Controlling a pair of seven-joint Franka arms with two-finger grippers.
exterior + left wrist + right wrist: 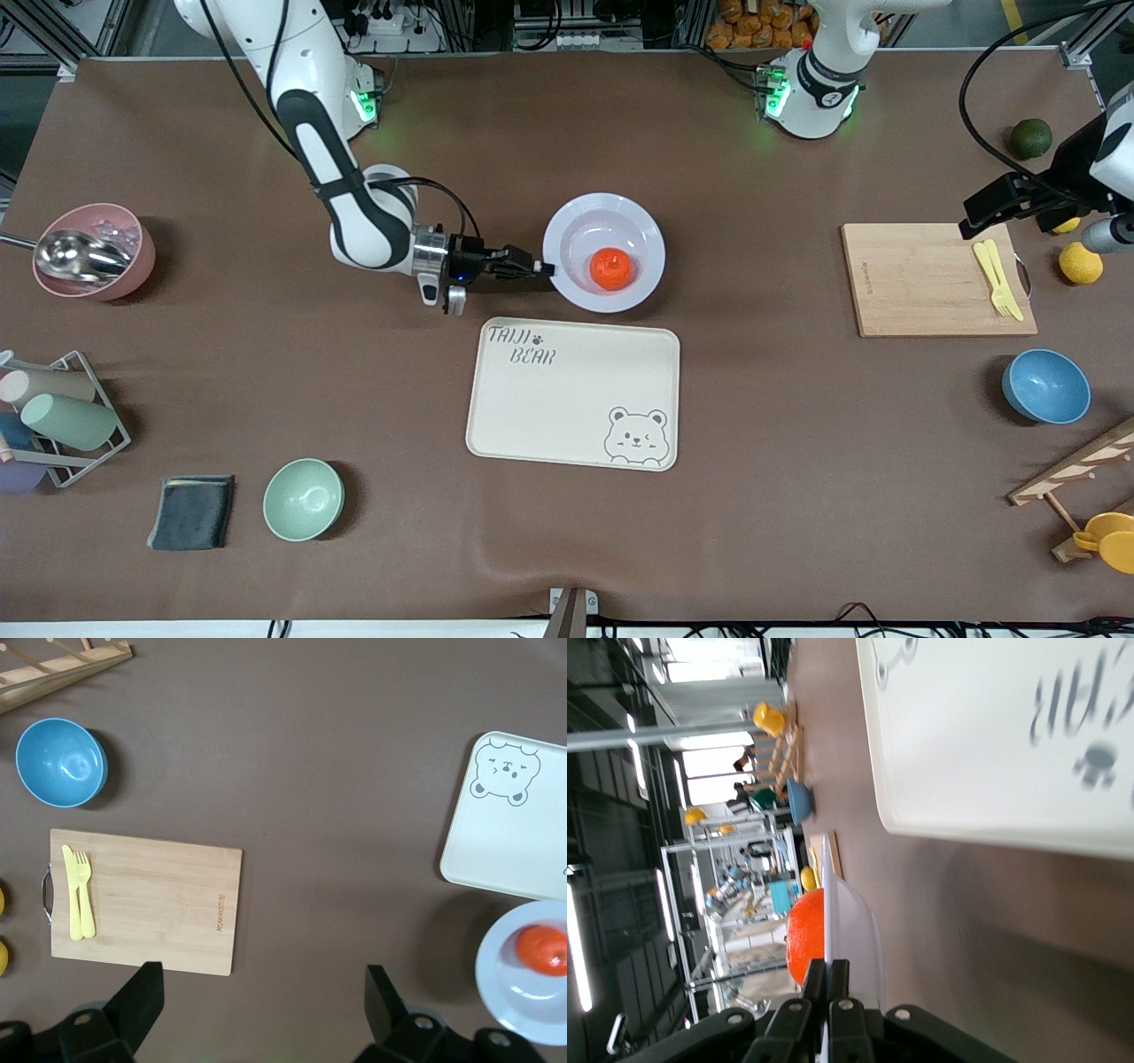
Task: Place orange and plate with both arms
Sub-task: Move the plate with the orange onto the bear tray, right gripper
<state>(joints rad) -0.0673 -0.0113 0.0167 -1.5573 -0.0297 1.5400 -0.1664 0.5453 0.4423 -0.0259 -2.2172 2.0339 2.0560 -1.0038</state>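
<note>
The pale lavender plate is near the table's middle, just farther from the front camera than the cream tray. The orange rests in its sunken centre. My right gripper is shut on the plate's rim at the side toward the right arm's end. In the right wrist view the fingers pinch the plate edge-on, with the orange beside them. My left gripper is open and empty over the cutting board's corner. Its wrist view shows the plate and orange far off.
The bear-printed tray lies nearer the camera than the plate. A cutting board with yellow cutlery, a blue bowl, lemons and a dark green fruit are at the left arm's end. A green bowl, pink bowl and cup rack are at the right arm's end.
</note>
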